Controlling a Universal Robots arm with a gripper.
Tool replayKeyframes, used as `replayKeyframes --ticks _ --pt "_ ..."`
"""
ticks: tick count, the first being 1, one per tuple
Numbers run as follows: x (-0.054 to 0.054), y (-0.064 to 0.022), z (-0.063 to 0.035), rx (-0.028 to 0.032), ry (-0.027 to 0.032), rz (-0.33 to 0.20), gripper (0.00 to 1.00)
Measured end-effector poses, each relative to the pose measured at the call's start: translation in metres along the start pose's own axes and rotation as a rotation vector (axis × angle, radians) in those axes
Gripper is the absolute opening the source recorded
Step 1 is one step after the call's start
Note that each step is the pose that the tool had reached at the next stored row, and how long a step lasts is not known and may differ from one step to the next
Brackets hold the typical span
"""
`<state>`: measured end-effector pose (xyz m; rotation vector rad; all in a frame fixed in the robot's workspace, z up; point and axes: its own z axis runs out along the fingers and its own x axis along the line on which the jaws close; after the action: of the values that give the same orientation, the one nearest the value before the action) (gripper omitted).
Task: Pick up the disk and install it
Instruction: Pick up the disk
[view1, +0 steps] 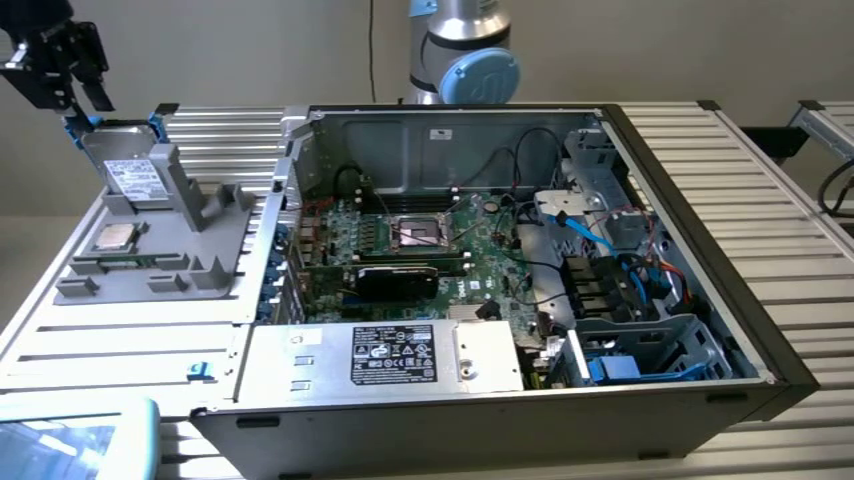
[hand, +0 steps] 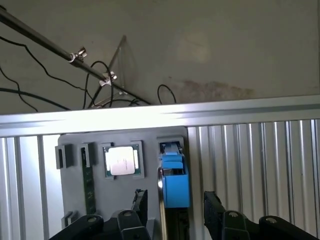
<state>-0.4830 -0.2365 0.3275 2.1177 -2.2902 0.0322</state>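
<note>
The tool (view1: 83, 108) hangs just above the top edge of the disk (view1: 131, 178), at the exterior view's far left. Its jaws are released and stand wide. In the wrist view the two dark fingers (hand: 141, 204) are on either side of the blue frame of the disk (hand: 175, 187), with a gap on each side, so nothing is grasped.

The disk stands upright in a grey holder (view1: 200, 215) on the ribbed metal table (view1: 747, 170). Its white label faces the exterior camera, but the print is too small to read. A square silver CPU chip (view1: 114, 237) lies in the same holder, just beside the disk; the wrist view shows pale marks on its lid (hand: 121, 161) which I cannot read.

To the exterior view's right is the open computer case (view1: 694, 200) with the green motherboard (view1: 400, 235) inside. A silver box (view1: 300, 355) in it carries a black label (view1: 394, 355) with white symbols and lines, also not readable.
</note>
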Motion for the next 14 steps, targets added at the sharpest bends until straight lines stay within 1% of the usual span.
replayKeyframes --ticks 5,8,10,14 --pt "0.0 0.0 0.009 0.0002 -0.0013 0.0 0.57" --pt "0.0 0.0 0.0146 0.0002 -0.0051 0.0 0.57" --pt "0.0 0.0 0.0179 -0.0003 -0.0106 0.0 0.57" --pt "0.0 0.0 0.0244 -0.0013 -0.0245 0.0 0.57"
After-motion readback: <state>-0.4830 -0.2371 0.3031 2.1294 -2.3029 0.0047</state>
